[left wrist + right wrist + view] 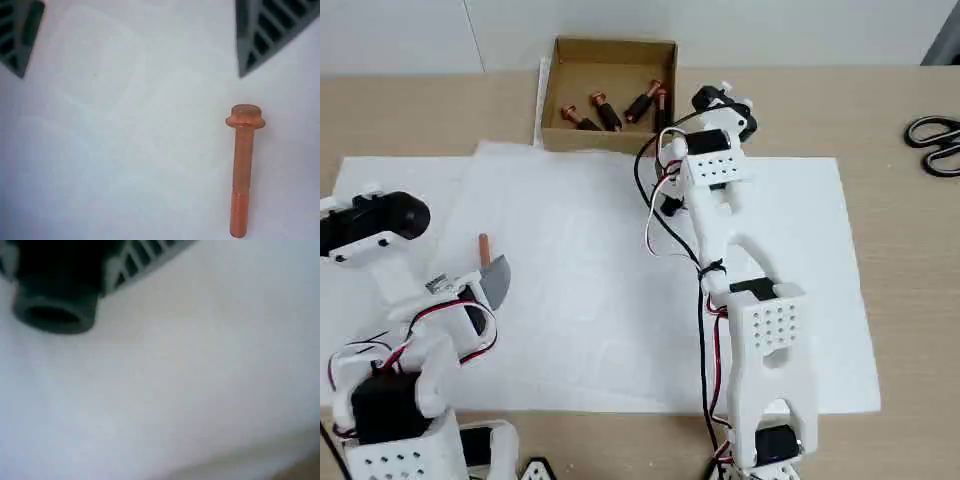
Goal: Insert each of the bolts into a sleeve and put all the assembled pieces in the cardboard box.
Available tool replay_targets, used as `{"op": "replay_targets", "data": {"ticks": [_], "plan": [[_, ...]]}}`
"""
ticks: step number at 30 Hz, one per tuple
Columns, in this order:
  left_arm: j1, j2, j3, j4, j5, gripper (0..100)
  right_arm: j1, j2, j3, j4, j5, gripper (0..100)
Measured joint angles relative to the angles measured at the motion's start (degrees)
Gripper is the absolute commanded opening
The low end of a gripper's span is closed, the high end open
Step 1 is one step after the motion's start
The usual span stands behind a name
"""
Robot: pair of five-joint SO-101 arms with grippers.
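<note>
A copper bolt (243, 170) lies flat on the white sheet (125, 150), just off my left gripper (131, 75), which is open with nothing between its grey fingertips (20, 55). From above, the bolt (484, 250) rests at the sheet's left, right beyond the left gripper (485, 288). My right gripper (75, 270) is shut on a black sleeve (55, 297), hollow end showing, low over the sheet. From above, that sleeve (670, 208) hangs below the cardboard box (615, 42), which holds several bolt-and-sleeve pieces (605, 110).
The white sheet (620, 320) covers most of the wooden table. Black scissors (935, 140) lie at the far right edge. Red and black cables (705, 330) run along the right arm. The sheet's middle, between the two arms, is bare.
</note>
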Motion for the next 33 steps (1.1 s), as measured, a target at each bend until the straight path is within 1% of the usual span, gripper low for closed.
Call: {"op": "replay_targets", "data": {"ticks": [2,9,15,19,21,24,26,33], "plan": [[0.0,0.0,0.0,0.0,0.0,25,-0.1,-0.8,-0.9,3.7,2.1,0.4],[0.0,0.0,0.0,0.0,0.0,25,-0.3,-7.5,-1.0,14.7,16.9,0.4],[0.0,0.0,0.0,0.0,0.0,25,-0.4,-9.1,-1.0,16.5,28.0,0.7],[0.0,0.0,0.0,0.0,0.0,25,-2.0,-7.5,-1.1,17.1,34.5,0.9],[0.0,0.0,0.0,0.0,0.0,25,-2.5,-4.7,-1.2,17.1,36.0,3.2],[0.0,0.0,0.0,0.0,0.0,25,-2.4,-1.4,-1.2,17.1,37.3,12.0],[0.0,0.0,0.0,0.0,0.0,25,-2.5,-0.4,-1.8,17.3,38.1,15.5],[0.0,0.0,0.0,0.0,0.0,25,-2.6,0.5,-1.8,18.3,39.4,15.0]]}}
